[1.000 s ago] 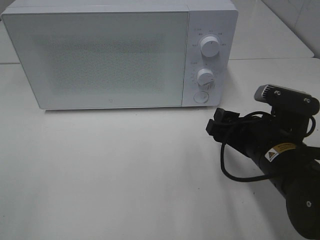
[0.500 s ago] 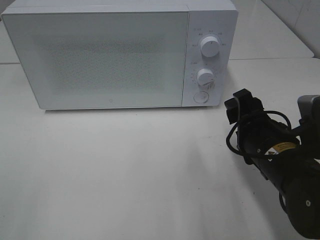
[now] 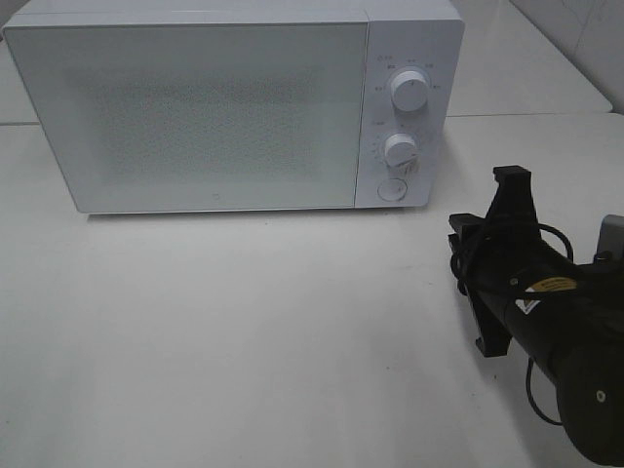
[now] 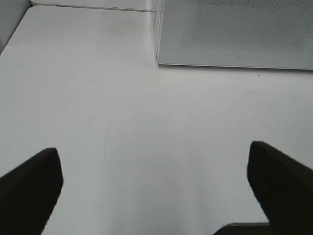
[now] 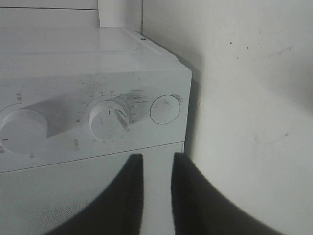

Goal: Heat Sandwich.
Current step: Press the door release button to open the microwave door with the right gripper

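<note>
The right arm (image 3: 561, 317) slides away to the right over the tabletop (image 3: 244, 341), so its tip is farther from the microwave (image 3: 195, 107) than before. It also rolls onto its side, and its little camera box (image 3: 611, 234) goes from the top to the far right edge. The right pincer (image 5: 157, 157) squeezes its two fingers much closer together, leaving only a thin gap.

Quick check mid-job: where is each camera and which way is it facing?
Exterior high: mounted above, looks down on microwave and table; right gripper and arm show at right.
Left wrist: on left arm, low over table, faces microwave corner; left gripper shows.
Right wrist: on right arm, faces microwave knobs; right gripper shows.
Shared: all three see the microwave.
</note>
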Robot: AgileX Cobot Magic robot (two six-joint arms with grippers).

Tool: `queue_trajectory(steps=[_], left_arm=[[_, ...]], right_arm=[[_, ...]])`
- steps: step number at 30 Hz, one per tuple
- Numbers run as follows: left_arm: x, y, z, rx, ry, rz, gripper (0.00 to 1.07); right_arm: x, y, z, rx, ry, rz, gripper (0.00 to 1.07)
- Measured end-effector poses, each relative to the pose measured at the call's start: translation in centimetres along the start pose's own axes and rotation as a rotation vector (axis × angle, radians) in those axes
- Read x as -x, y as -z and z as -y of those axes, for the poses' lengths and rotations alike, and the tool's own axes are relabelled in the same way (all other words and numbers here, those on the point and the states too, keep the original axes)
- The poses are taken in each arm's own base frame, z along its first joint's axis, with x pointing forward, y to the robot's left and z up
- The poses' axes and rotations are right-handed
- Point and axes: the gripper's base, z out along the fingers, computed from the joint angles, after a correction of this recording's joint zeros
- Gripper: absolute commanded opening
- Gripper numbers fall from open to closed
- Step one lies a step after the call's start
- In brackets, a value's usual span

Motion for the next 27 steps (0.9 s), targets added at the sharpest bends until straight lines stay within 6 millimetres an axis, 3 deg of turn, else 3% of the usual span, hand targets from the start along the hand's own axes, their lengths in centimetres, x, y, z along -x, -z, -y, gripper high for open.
queue_trajectory(steps=[2, 15, 27], left_arm=[[0.0, 0.0, 0.0, 0.000, 0.000, 0.000, 0.97], [0.0, 0.0, 0.0, 0.000, 0.000, 0.000, 0.97], [0.0, 0.0, 0.0, 0.000, 0.000, 0.000, 0.97]], right_arm=[[0.0, 0.0, 0.0, 0.002, -0.008, 0.000, 0.00], [-0.2, -0.1, 0.3, -0.038, -0.019, -0.008, 0.00], [-1.5, -1.7, -0.1, -0.029, -0.027, -0.016, 0.00]])
